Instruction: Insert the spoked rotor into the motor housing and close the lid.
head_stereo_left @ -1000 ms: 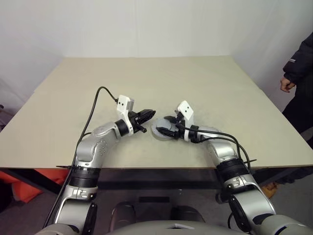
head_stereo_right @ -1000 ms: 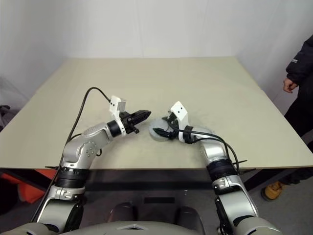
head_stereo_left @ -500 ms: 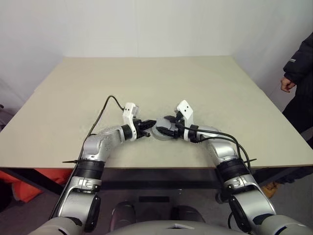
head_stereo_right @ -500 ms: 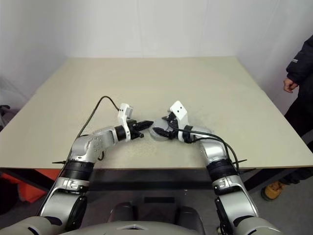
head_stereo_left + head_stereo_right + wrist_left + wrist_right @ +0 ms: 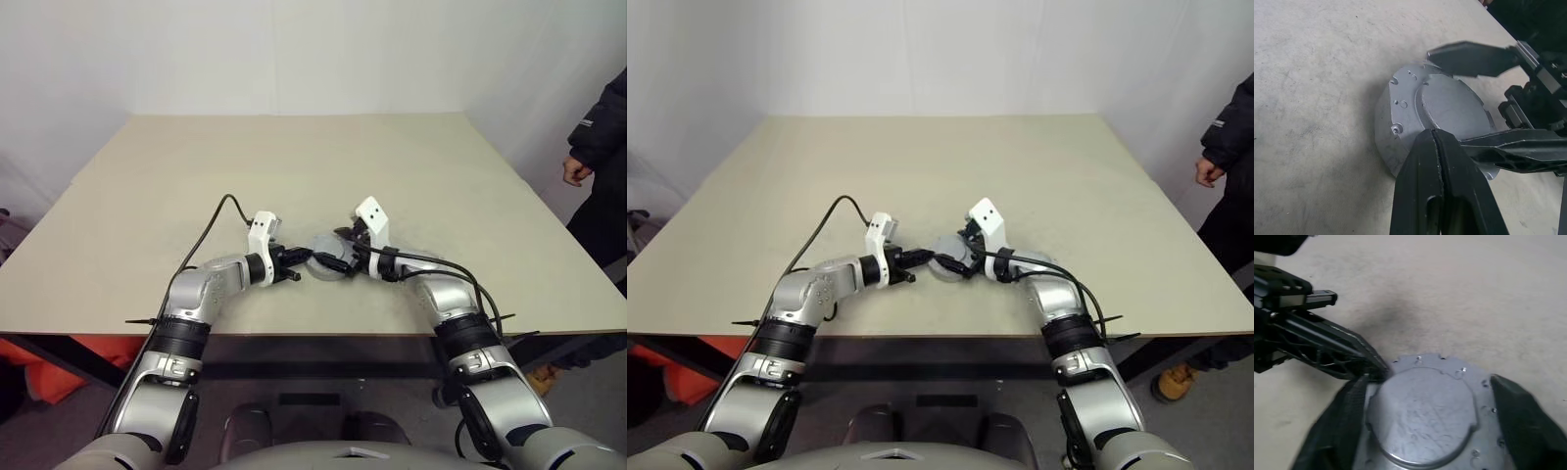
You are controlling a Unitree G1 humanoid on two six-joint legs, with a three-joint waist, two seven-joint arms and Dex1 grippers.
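Note:
The lid (image 5: 1447,105), a grey disc with a notched rim and small holes, lies on top of the squat silver motor housing (image 5: 1382,128) near the table's front edge (image 5: 327,262). The spoked rotor is hidden. My left gripper (image 5: 1435,134) is shut, with nothing held, and its tip rests against the lid's near rim. From the other side my right gripper (image 5: 1427,382) stands open, one finger (image 5: 1347,416) on each side of the lid, neither closed on it.
The beige table (image 5: 294,166) stretches far and wide behind the housing. A person in dark clothes (image 5: 600,127) stands at the table's right side. A black cable (image 5: 211,220) loops up from my left wrist.
My left gripper came down and closer until its shut tip reached the lid's rim. The right gripper's fingers spread wider around the lid while the arm stayed put.

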